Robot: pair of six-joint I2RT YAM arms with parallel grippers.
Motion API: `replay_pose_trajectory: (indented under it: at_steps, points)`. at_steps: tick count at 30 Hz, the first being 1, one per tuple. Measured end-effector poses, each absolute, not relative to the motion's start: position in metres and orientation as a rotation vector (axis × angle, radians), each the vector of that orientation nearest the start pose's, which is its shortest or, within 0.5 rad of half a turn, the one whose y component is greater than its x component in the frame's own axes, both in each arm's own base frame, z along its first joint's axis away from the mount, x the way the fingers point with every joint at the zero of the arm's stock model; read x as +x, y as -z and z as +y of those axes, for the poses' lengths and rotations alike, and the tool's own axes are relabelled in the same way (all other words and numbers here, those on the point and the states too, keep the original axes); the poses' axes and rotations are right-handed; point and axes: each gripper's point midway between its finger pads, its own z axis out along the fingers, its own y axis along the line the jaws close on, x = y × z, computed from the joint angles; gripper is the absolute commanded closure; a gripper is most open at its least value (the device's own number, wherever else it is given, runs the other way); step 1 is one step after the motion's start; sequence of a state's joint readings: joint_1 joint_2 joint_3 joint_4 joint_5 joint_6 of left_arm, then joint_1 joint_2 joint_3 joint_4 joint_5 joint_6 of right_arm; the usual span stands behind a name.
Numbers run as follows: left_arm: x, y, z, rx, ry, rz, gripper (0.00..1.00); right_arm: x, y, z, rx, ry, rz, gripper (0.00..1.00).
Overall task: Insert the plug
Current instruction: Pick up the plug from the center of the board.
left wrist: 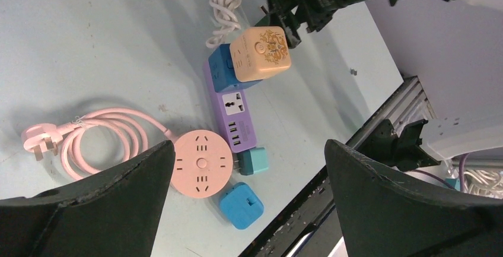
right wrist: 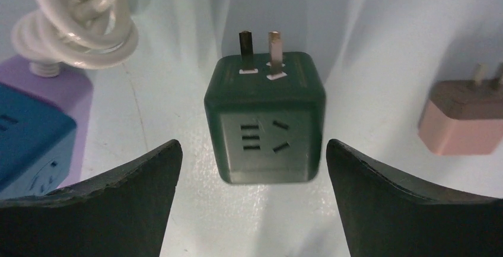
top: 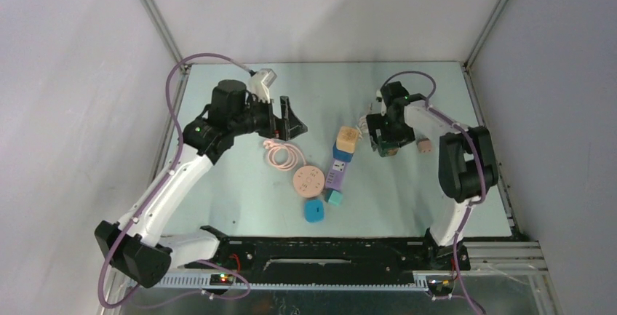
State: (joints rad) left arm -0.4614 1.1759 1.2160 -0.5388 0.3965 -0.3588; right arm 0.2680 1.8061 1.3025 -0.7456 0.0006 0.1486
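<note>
A dark green cube plug (right wrist: 264,120) lies on the table, its two prongs pointing toward the top of the right wrist picture and a socket face turned toward the camera. My right gripper (right wrist: 254,144) stands open over it, with a finger on each side and a gap to both. To its left lies the purple power strip (top: 337,177) (left wrist: 234,117), with a blue cube (left wrist: 228,70) and a tan cube (left wrist: 261,52) stacked at its far end. My left gripper (top: 287,118) (left wrist: 249,147) hangs open and empty above the table's back left.
A pink round socket (top: 308,181) with its coiled pink cable (top: 282,156), a teal plug (left wrist: 254,161) and a blue adapter (top: 314,210) lie near the strip. A white coiled cable (right wrist: 77,19) and a small pink adapter (right wrist: 462,117) flank the green cube.
</note>
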Motion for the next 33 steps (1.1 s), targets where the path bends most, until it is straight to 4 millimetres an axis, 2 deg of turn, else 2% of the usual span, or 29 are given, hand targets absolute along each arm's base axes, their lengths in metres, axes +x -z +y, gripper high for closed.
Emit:
replay_pose_trajectory:
  at_steps: [2,4,7,17,21,27,29,33]
  points:
    - [0.269,-0.284,-0.224,0.365,0.901,2.123,0.00,0.347,-0.041,0.104,-0.184,-0.084,2.857,0.11]
    - [0.267,-0.285,-0.223,0.366,0.901,2.122,0.00,0.346,-0.030,0.105,-0.191,-0.079,2.884,0.18]
    - [0.264,-0.282,-0.222,0.368,0.896,2.138,0.00,0.345,-0.019,0.104,-0.176,-0.089,2.913,0.43]
    - [0.261,-0.276,-0.219,0.378,0.880,2.164,0.00,0.348,-0.022,0.106,-0.081,-0.195,2.912,0.69]
    - [0.261,-0.276,-0.220,0.380,0.884,2.167,0.00,0.345,-0.038,0.113,-0.073,-0.249,2.893,0.71]
    - [0.262,-0.271,-0.221,0.382,0.888,2.183,0.00,0.333,-0.081,0.134,-0.101,-0.363,2.809,0.71]
    - [0.262,-0.271,-0.222,0.382,0.890,2.185,0.00,0.317,-0.086,0.143,-0.104,-0.414,2.810,0.71]
    - [0.262,-0.270,-0.222,0.373,0.896,2.186,0.00,0.273,-0.075,0.153,-0.097,-0.501,2.900,0.71]
